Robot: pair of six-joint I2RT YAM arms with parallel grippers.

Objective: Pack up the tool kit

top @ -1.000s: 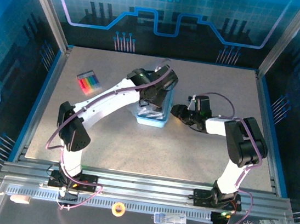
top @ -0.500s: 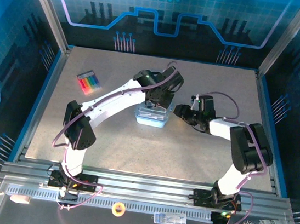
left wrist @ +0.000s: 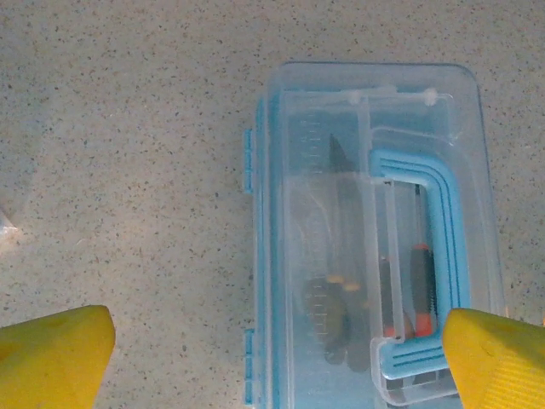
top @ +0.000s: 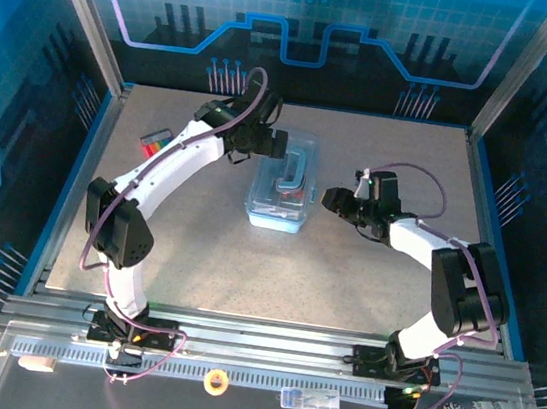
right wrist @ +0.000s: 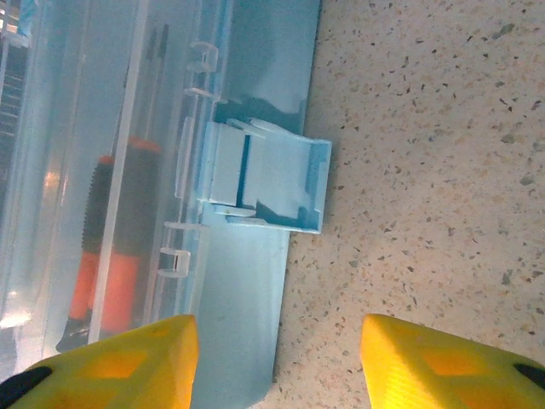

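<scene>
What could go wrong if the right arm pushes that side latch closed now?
1. The latch stands flipped out from the case; a push from the right end effector could slide the case instead of snapping it shut.
2. The left end effector hangs open, clear of the case, so nothing braces it.
3. With that latch unfastened, lifting by the handle might spill the tools.

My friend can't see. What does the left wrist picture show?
A clear toolbox with a blue handle lies on a speckled table, tools visible inside. The left gripper is open, its yellow fingertips at the bottom corners.
</scene>
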